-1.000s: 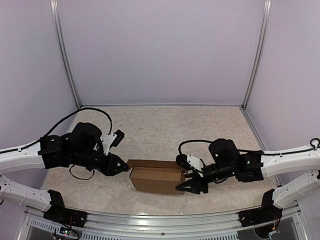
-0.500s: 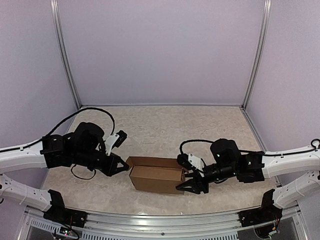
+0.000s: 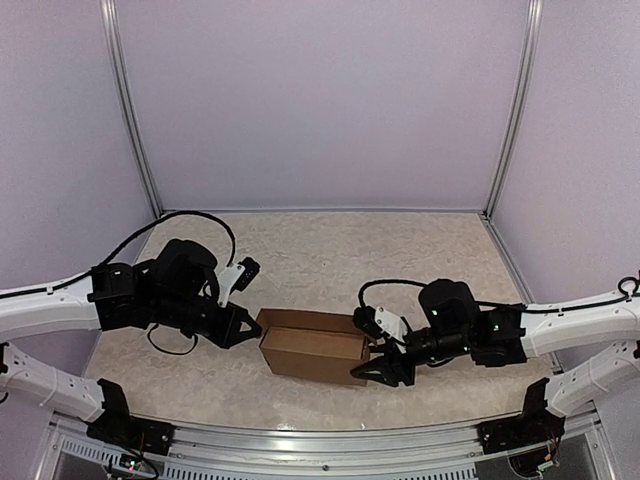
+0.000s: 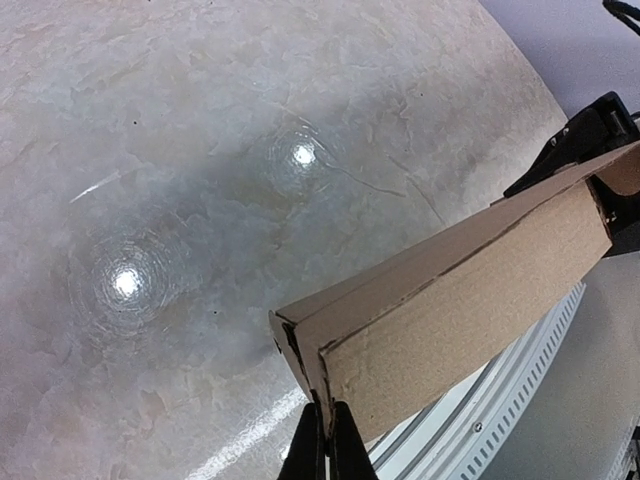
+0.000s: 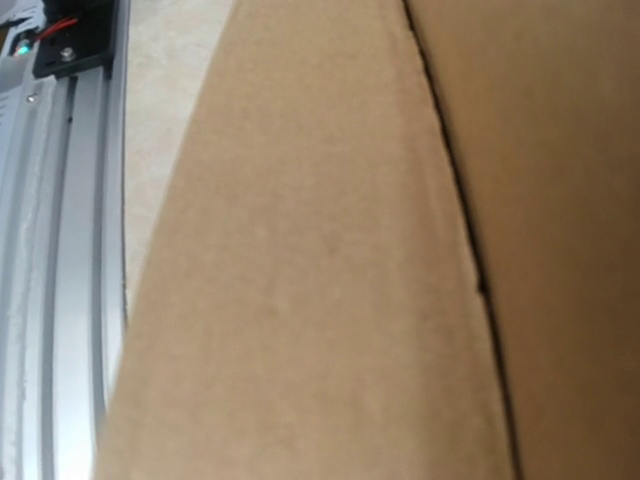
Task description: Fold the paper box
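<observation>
Between the two grippers, held up above the table (image 3: 330, 250):

1. Container: the paper box (image 3: 315, 352), plain brown cardboard, formed into a long rectangular shape. We see its top open and its near face shut. Its interior shows in the top view, and we see no contents.

2. The left gripper (image 3: 243, 330), at the box's left end. In its own wrist view we record the fingers (image 4: 345, 450) pressed together, tips right at the lower corner of that end. We cannot tell whether any cardboard lies between them.

3. The right gripper (image 3: 372, 362), at the box's opposite end. We record the fingers spread, one either side of that end. We cannot tell whether they clamp it. Its wrist view is filled with cardboard, a crease running just beside the lens.
</observation>
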You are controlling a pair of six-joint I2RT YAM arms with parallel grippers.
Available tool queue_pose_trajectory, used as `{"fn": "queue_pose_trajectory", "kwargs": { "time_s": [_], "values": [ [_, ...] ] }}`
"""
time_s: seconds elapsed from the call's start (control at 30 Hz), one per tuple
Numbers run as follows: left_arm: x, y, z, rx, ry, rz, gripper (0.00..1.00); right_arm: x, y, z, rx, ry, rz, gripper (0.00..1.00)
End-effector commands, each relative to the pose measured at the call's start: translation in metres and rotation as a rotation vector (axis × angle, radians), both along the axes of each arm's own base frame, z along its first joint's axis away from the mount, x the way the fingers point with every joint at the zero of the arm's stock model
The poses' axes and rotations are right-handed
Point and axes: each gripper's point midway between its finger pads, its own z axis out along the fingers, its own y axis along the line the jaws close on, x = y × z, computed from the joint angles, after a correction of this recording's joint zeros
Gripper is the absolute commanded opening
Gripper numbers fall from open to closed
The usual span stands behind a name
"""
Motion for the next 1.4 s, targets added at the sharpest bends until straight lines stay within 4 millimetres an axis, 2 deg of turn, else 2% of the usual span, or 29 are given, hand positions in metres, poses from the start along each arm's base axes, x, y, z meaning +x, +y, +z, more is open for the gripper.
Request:
{"fn": "queue_pose_trajectory", "kwargs": {
  "time_s": [0.0, 0.23, 0.83, 1.07, 1.37],
  "values": [
    [-0.005, -0.021, 0.016, -0.063, -0.005, -0.045, 0.0, 0.013, -0.001, -0.008, -0.005, -0.013, -0.075, 0.25],
    [-0.001, -0.022, 0.004, -0.023, 0.001, -0.013, 0.0, 0.021, 0.001, -0.011, 0.008, -0.029, -0.117, 0.25],
    [0.009, -0.02, -0.058, 0.205, -0.003, 0.109, 0.0, 0.028, 0.002, -0.02, 0.061, -0.03, -0.182, 0.25],
    [0.005, -0.022, -0.07, 0.237, 0.001, 0.105, 0.0, 0.032, 0.001, -0.027, 0.074, -0.026, -0.214, 0.24],
    [0.002, -0.019, -0.079, 0.306, -0.024, 0.104, 0.0, 0.033, -0.003, -0.048, 0.048, -0.013, -0.24, 0.24]
  ]
}}
